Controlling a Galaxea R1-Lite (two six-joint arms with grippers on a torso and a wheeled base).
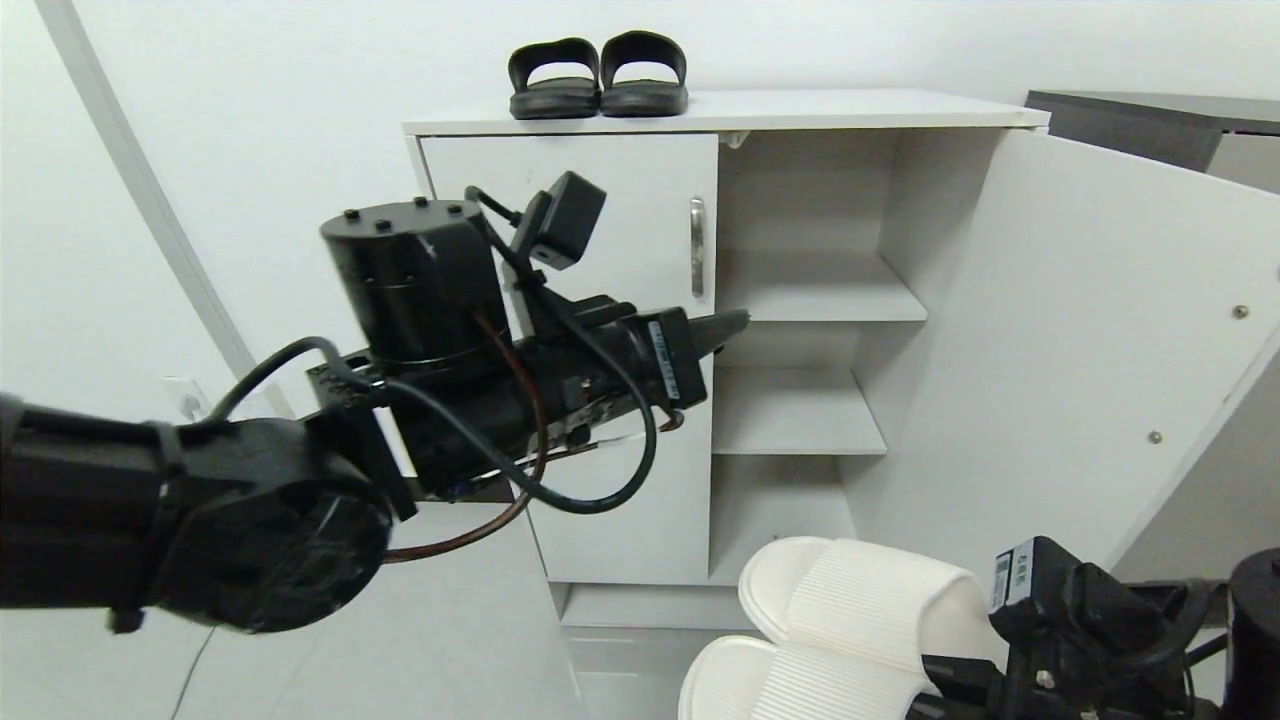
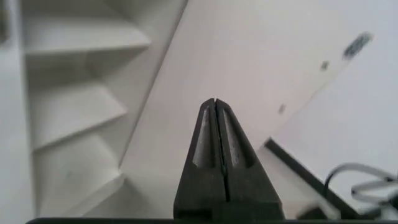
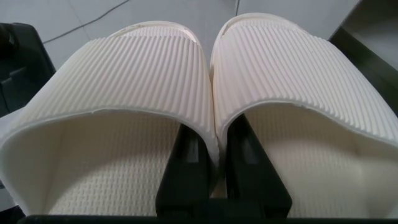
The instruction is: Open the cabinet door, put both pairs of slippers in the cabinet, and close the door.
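Two pairs of slippers are in sight. We see the black pair (image 1: 598,78) side by side on the cabinet top (image 1: 880,106), at its front edge above the closed left door (image 1: 590,240). The white pair (image 1: 850,620) is off the floor, low in front of the cabinet's open right half. It is held by the right claw (image 3: 211,149), whose fingers clamp the two touching inner walls of the slippers together. The right door (image 1: 1080,380) stands swung wide open, showing white shelves (image 1: 800,412) inside. The left claw (image 1: 735,322) is pressed closed with nothing in it. It hovers just beside the left door's metal handle (image 1: 697,247), with its tip at the edge of the open compartment.
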